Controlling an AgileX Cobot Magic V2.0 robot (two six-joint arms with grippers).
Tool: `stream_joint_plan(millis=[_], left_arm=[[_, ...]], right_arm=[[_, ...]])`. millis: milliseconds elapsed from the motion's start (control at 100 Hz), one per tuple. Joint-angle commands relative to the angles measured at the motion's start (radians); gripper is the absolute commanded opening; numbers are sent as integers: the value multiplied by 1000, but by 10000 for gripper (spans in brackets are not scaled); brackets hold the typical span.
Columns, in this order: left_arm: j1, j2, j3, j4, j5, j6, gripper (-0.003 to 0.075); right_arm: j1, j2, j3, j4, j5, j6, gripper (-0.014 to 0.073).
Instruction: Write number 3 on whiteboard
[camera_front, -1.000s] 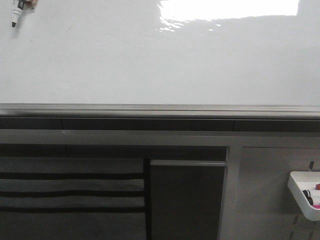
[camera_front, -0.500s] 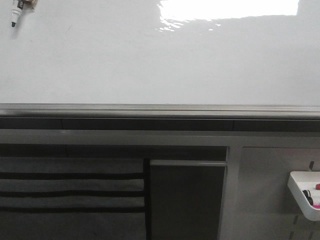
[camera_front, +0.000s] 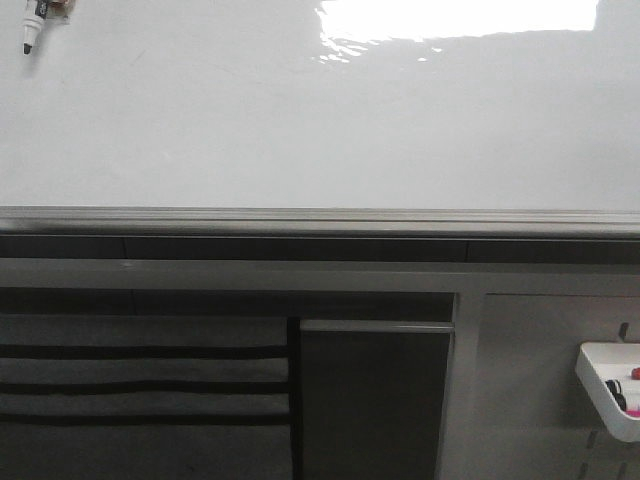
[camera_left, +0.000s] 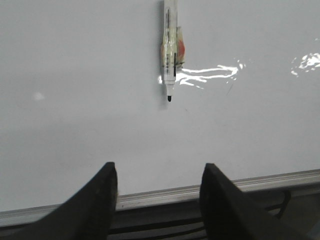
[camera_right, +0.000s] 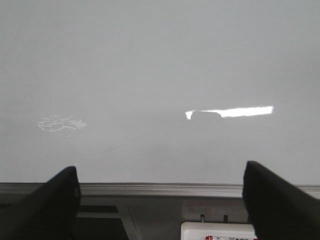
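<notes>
A small white plastic tray (camera_front: 607, 385) hangs at the lower right of the front view, mounted on a pale panel (camera_front: 530, 380) with slots. Inside it lie a few small items, one dark and one pink or red; they are too small to identify in that view. The right wrist view catches the top edge of the same tray (camera_right: 220, 231), with a red marker in it whose white print cannot be read.

The whiteboard (camera_front: 300, 130) fills the upper half of the front view, glossy, with a bright light reflection (camera_front: 455, 20) near its top and a silver-grey rail (camera_front: 320, 220) along its lower edge. No numeral shows on its face in any view.

A marker (camera_front: 32, 28) sits against the board at the upper left corner of the front view, tip down. In the left wrist view the marker (camera_left: 170, 55) is upright with its black tip pointing down, its barrel carrying a label with dark print, and an orange patch behind it; the writing is too blurred to read.

The left gripper (camera_left: 157, 200) has its jaws released, spread apart with nothing between them, below the marker and not touching it. The right gripper (camera_right: 160, 205) likewise has its jaws spread wide and empty, facing the whiteboard (camera_right: 160, 75) above the rail.

Below the board in the front view are a dark cabinet door (camera_front: 375, 400) and grey striped panels (camera_front: 140, 380).
</notes>
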Motion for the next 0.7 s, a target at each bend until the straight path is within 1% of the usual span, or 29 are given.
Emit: stream_joint_plan(millis=[0,300,520,690], left_arm=[[-2,91,-61,-16,-94,8,323],[-100,393,-202,-9,-227,34,323],[-101,565,-317,-7,-239,34,323],[-101,647,-384,-7,-243,34,323]], right_arm=[[-7,20,-35,5,-71,-10,594],[-7,20,-35,5,-71,-10,594],[-7,20,-35,5,-71,-10,594],[-7,20,-35,5,-71,-10,594]])
